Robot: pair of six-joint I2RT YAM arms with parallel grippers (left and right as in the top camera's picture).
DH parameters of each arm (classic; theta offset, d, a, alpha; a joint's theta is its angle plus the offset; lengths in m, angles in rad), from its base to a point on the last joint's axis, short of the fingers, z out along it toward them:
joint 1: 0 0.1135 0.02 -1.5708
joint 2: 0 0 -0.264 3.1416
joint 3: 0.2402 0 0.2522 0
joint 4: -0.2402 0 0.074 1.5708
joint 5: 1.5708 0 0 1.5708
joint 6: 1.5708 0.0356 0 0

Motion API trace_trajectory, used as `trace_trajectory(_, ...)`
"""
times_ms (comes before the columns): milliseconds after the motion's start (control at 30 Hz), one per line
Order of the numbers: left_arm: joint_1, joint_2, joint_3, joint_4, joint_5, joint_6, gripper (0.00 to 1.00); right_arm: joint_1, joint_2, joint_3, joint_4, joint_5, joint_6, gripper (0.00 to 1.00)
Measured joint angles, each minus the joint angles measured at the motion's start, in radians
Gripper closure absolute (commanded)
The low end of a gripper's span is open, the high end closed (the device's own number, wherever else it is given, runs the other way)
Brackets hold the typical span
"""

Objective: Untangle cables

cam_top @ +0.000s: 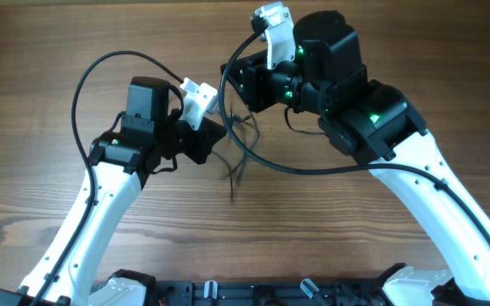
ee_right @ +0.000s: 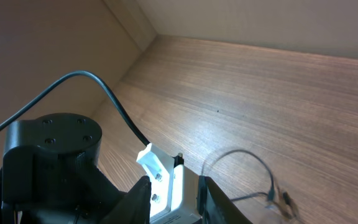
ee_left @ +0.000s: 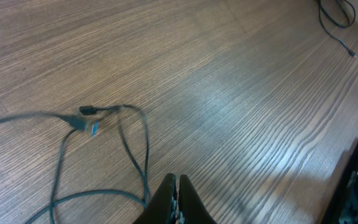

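Presently, the cables (cam_top: 238, 157) are found loosely looped on the surface (cam_top: 313, 242), around the middle from front to back and midway across. The left jaws are clenched just beside one strand, presumably to anchor it; a pinch cannot be confirmed. The right jaws are partly open.

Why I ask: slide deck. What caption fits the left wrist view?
Left gripper, shut, beside thin dark cables looping on the wooden table.
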Motion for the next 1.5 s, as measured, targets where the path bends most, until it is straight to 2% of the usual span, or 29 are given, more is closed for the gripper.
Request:
trace_trajectory(133,0.0,0.0,0.0,0.0,0.0,-0.005,0.96,0.0,0.0,0.0,-0.035,0.014,-0.002,0.77)
trace_trajectory(267,0.0,0.0,0.0,0.005,-0.013,-0.021,0.94,0.0,0.0,-0.005,-0.306,0.225,-0.033,0.62)
trace_trajectory(300,-0.001,0.0,0.0,0.011,-0.047,-0.043,0.75,0.0,0.0,-0.016,-0.367,0.279,-0.034,0.55)
trace_trajectory(333,-0.002,0.0,0.0,0.016,-0.085,-0.087,0.42,0.0,0.003,-0.036,-0.426,0.33,-0.038,0.49)
trace_trajectory(367,-0.002,0.0,0.0,0.019,-0.182,-0.133,0.22,0.0,0.009,-0.061,-0.468,0.358,-0.042,0.48)
trace_trajectory(400,-0.002,0.0,0.0,0.017,-0.231,-0.171,0.11,0.0,0.015,-0.084,-0.487,0.365,-0.044,0.48)
trace_trajectory(500,-0.002,0.0,0.0,0.006,-0.389,-0.274,0.02,0.0,0.06,-0.201,-0.502,0.353,-0.058,0.48)
trace_trajectory(600,0.017,0.001,0.0,-0.007,-0.504,-0.384,0.0,0.0,0.098,-0.307,-0.485,0.314,-0.074,0.48)
trace_trajectory(733,0.134,0.001,0.0,-0.048,-0.575,-0.544,0.0,0.0,0.12,-0.413,-0.36,0.184,-0.092,0.49)
trace_trajectory(933,0.168,0.001,0.0,-0.103,-0.586,-0.581,0.0,0.0,0.124,-0.531,-0.233,0.075,-0.092,0.49)
trace_trajectory(1067,0.168,0.001,0.0,-0.111,-0.586,-0.585,0.0,0.0,0.124,-0.62,-0.152,0.063,-0.096,0.56)
trace_trajectory(1133,0.168,0.001,0.0,-0.114,-0.586,-0.586,0.0,0.0,0.124,-0.661,-0.121,0.058,-0.096,0.56)
trace_trajectory(1300,0.168,0.001,0.0,-0.114,-0.586,-0.589,0.0,0.0,0.124,-0.704,-0.108,0.056,-0.098,0.73)
trace_trajectory(1467,0.168,0.001,0.0,-0.114,-0.586,-0.589,0.0,0.03,0.124,-0.706,-0.014,0.023,-0.08,0.77)
trace_trajectory(1500,0.168,0.001,0.0,-0.114,-0.586,-0.589,0.0,0.052,0.124,-0.706,0.029,0.002,-0.076,0.89)
